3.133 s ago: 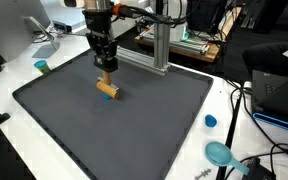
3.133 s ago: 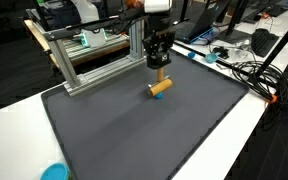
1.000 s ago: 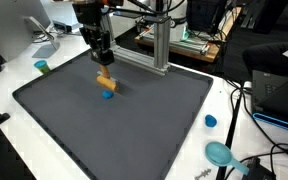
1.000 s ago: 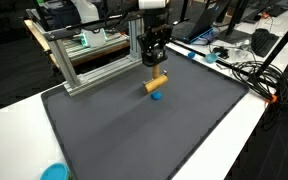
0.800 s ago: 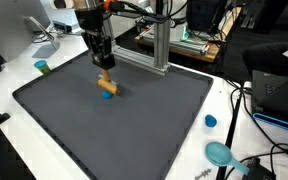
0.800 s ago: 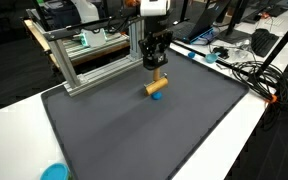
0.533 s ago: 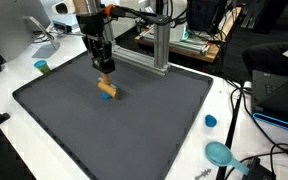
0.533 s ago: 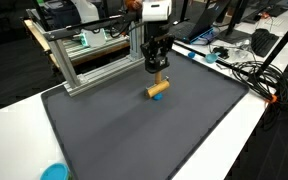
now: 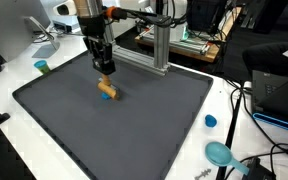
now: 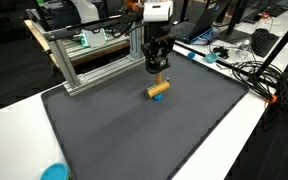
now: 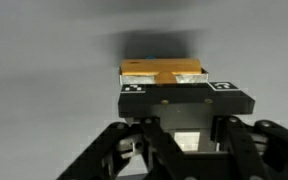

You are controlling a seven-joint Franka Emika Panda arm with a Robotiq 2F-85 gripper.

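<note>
Gripper (image 9: 104, 72) is clenched on the wooden block (image 9: 106, 89) at its upper end, so the block hangs tilted low over the mat (image 9: 144, 130). A blue piece (image 9: 110, 97) sits at its 7 o'clock.

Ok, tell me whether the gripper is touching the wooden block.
Touching. In an exterior view the gripper meets the top of the wooden block with no gap between them; the wrist view shows the block flush against its tips.

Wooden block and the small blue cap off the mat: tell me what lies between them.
Between wooden block and blue cap, only bare dark mat, then a strip of white table, in an exterior view.
</note>
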